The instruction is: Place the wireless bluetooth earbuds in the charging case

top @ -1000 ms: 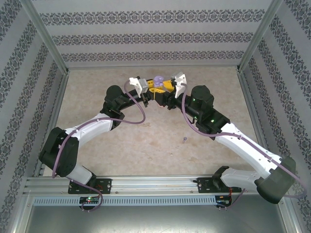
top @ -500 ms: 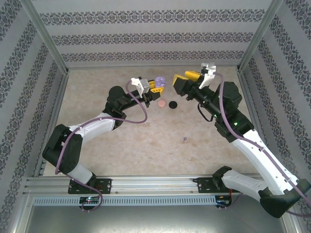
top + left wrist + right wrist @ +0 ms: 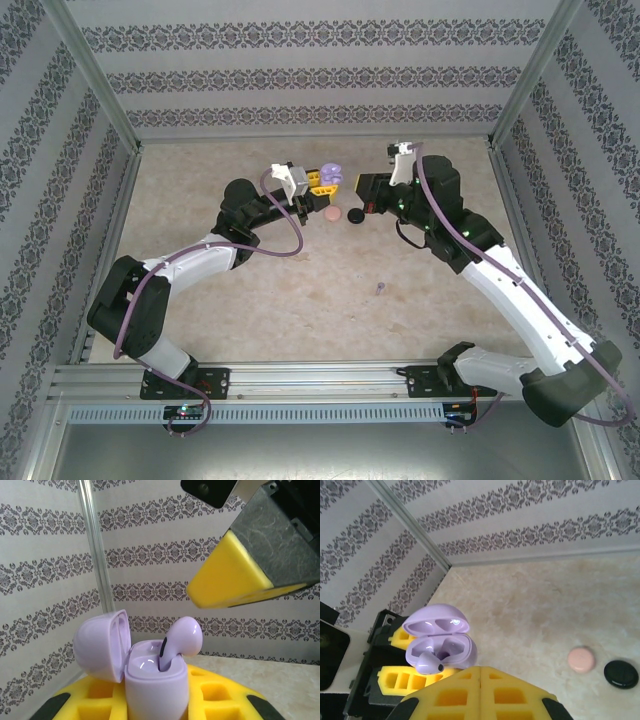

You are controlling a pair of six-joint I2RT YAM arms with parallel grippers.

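Right gripper (image 3: 364, 187) back beside purple case (image 3: 156, 680), jaws shut, empty.
Left gripper (image 3: 318, 182) clamps it; one earbud (image 3: 181, 637) looks half-seated, loose earbud (image 3: 381, 287) still out.

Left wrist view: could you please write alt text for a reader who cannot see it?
An open purple case, held in the left hand, has a purple earbud seated partway in one slot, its lid tilted back left. The shut right hand hangs at upper right.
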